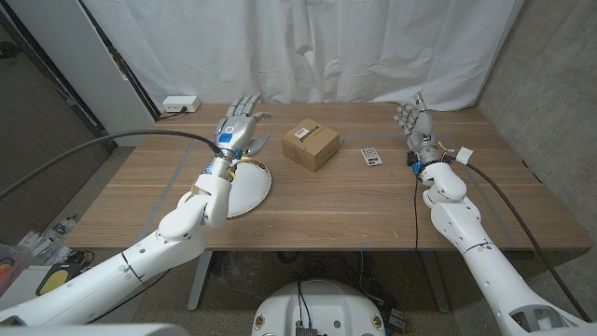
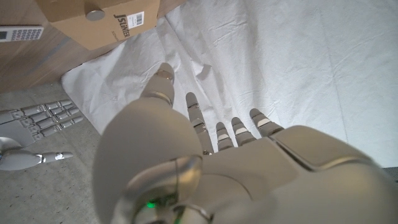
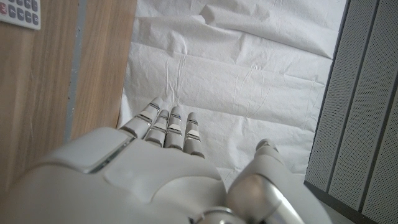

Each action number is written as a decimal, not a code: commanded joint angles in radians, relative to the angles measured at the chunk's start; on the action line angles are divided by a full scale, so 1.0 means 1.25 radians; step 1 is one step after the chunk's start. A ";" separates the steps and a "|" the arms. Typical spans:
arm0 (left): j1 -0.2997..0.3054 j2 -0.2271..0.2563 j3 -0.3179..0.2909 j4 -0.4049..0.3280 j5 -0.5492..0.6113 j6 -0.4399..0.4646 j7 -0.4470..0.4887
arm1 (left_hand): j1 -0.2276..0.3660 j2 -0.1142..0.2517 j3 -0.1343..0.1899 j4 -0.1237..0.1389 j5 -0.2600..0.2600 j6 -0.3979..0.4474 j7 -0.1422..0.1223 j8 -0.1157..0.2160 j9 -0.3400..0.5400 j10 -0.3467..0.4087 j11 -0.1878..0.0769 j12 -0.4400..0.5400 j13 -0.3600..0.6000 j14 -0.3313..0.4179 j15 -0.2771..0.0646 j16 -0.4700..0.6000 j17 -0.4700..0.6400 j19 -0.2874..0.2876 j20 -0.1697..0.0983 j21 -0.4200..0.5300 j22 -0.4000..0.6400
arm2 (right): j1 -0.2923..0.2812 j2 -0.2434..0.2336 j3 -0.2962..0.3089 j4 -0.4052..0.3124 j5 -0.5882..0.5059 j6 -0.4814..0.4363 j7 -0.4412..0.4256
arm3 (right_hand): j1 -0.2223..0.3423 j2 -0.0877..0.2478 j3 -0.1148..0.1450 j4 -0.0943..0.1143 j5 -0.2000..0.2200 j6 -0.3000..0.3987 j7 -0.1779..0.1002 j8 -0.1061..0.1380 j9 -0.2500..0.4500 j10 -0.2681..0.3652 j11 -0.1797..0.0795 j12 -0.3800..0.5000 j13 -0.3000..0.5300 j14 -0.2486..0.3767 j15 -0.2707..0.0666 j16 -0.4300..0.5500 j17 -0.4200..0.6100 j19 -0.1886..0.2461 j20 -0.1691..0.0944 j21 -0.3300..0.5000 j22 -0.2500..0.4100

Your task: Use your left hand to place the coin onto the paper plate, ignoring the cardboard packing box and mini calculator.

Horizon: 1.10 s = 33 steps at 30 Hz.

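Left hand hovers open beyond the paper plate.

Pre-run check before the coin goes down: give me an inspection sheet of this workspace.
Surface: wooden table, bare wood between items.
Job's things: paper plate, partly hidden by the left forearm; coin, a grey disc lying on top of the box.
Clutter: cardboard packing box mid-table; mini calculator beside it, not touching.
Robot hands: left robot hand fingers apart, holding nothing; right robot hand likewise.
Cables: black cable to the left arm; second cable along the right arm.
Surroundings: white curtain; white power strip on the table's back left corner.
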 commanded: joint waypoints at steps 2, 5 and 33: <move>-0.039 -0.003 0.047 0.038 0.102 0.026 -0.030 | 0.008 -0.002 -0.005 0.002 -0.001 0.009 -0.005 -0.004 0.002 -0.001 -0.012 0.001 0.001 -0.008 -0.012 0.001 0.001 -0.004 -0.005 -0.001 0.002 | 0.014 0.005 -0.005 0.013 -0.003 -0.009 0.003 | 0.000 0.006 0.000 -0.004 -0.003 0.010 0.000 -0.001 0.005 0.007 -0.001 0.006 0.002 0.006 -0.001 0.002 0.003 0.006 0.002 0.002 0.001; -0.043 0.009 0.043 0.023 0.092 0.010 -0.063 | 0.006 -0.004 -0.008 0.004 -0.001 0.003 -0.008 -0.008 0.002 -0.013 -0.015 -0.003 0.001 -0.019 -0.012 -0.001 0.002 -0.009 -0.005 -0.002 0.002 | 0.015 0.007 -0.005 0.016 0.000 -0.013 0.006 | 0.000 0.006 0.000 -0.005 -0.003 0.010 0.000 -0.001 0.005 0.007 -0.001 0.006 0.002 0.006 -0.001 0.001 0.003 0.006 0.001 0.002 0.001; -0.073 0.022 0.038 -0.029 0.097 -0.025 -0.284 | 0.018 0.004 -0.023 0.009 0.003 0.063 -0.024 0.000 0.003 -0.054 -0.008 -0.003 0.000 -0.076 -0.004 0.001 0.002 -0.038 0.001 -0.005 0.002 | 0.000 0.004 -0.004 -0.008 0.000 -0.041 0.010 | -0.003 0.006 -0.002 -0.005 -0.002 0.011 -0.002 -0.002 0.005 0.009 -0.001 0.005 0.002 0.006 0.000 0.001 0.003 0.005 0.002 0.001 0.001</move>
